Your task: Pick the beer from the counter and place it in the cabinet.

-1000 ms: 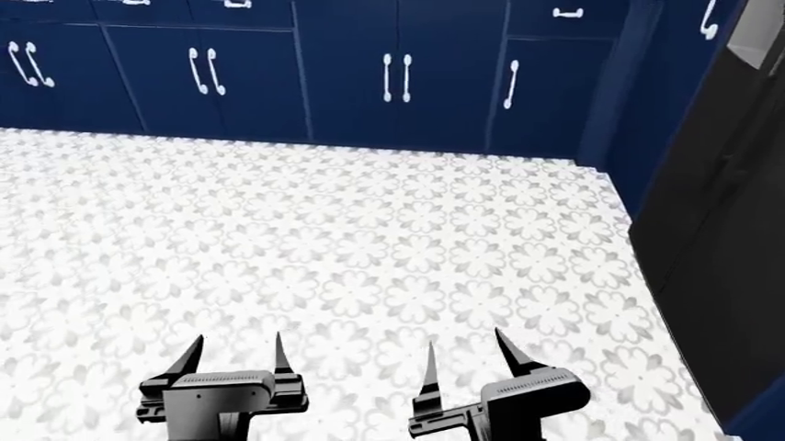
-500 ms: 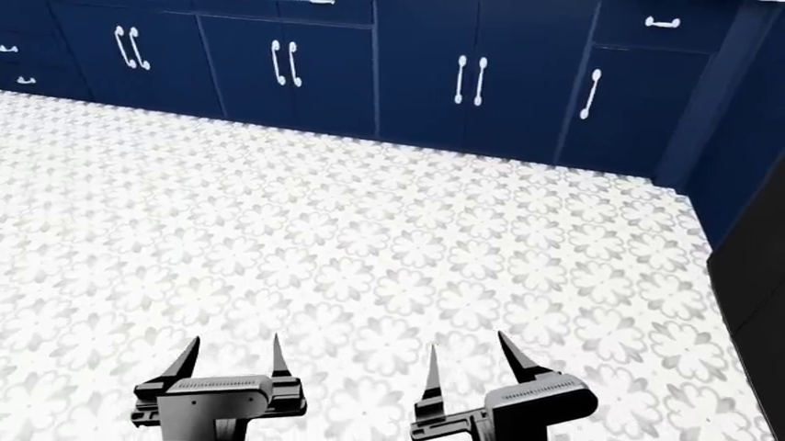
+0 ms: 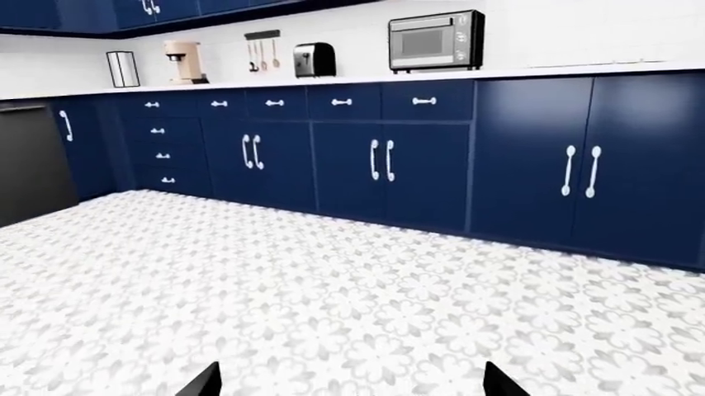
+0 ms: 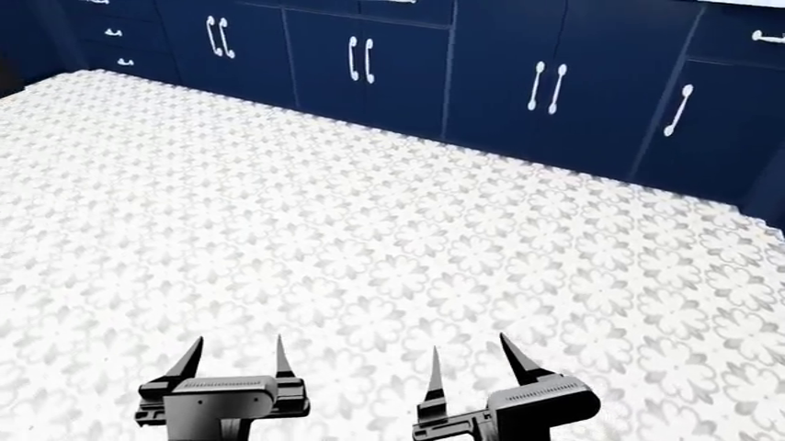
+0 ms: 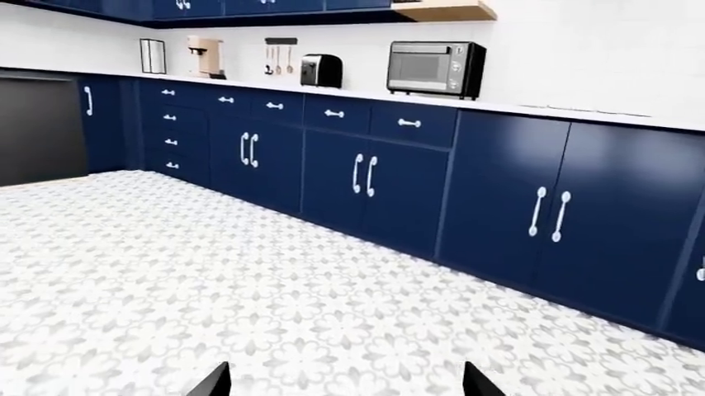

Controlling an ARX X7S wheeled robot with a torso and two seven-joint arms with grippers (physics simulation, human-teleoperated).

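The green beer bottle is not in any view. My left gripper (image 4: 233,356) and right gripper (image 4: 469,356) are both open and empty, held low over the floral floor tiles. The white counter top (image 3: 573,70) runs along the far wall on a dark navy base with white handles; it also shows in the right wrist view (image 5: 595,111). The tall cabinet with the inner shelf is not identifiable in these views. Only the fingertips (image 3: 205,381) show in the left wrist view, and likewise the fingertips (image 5: 214,383) in the right wrist view.
On the counter stand a microwave (image 3: 435,40), a black toaster (image 3: 314,59), a coffee machine (image 3: 183,62) and a utensil rack (image 3: 262,49). A dark panel (image 3: 28,161) stands at the row's far end. Navy cabinet doors (image 4: 491,64) line the far edge of the floor.
The view has swung left: the cabinet row has slid right and the black panel at the right has left the head view. Both grippers keep the same open pose.
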